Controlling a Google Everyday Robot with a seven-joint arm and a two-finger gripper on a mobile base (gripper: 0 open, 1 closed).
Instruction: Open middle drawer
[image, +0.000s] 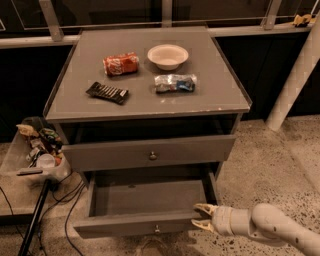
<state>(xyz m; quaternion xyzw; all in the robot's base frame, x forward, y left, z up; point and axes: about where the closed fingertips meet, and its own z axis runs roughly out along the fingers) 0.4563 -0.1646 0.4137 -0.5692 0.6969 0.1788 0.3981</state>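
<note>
The middle drawer (145, 224) is pulled well out of the grey cabinet, showing its shallow grey inside and a small round knob (157, 229) on the front. My gripper (201, 216) is at the drawer's right front corner, coming in from the lower right. Its fingers (202, 206) are spread, one above and one below the end of the drawer front, holding nothing. The drawer above (150, 152), with its own knob, is nearly shut. Anything below the open drawer is hidden.
On the cabinet top (220, 95) lie a red can (120, 64), a white bowl (167, 55), a crumpled blue-and-silver bag (175, 83) and a dark snack bar (107, 92). A bin of clutter (35, 150) and cables stand at the left. A white post (295, 85) rises at the right.
</note>
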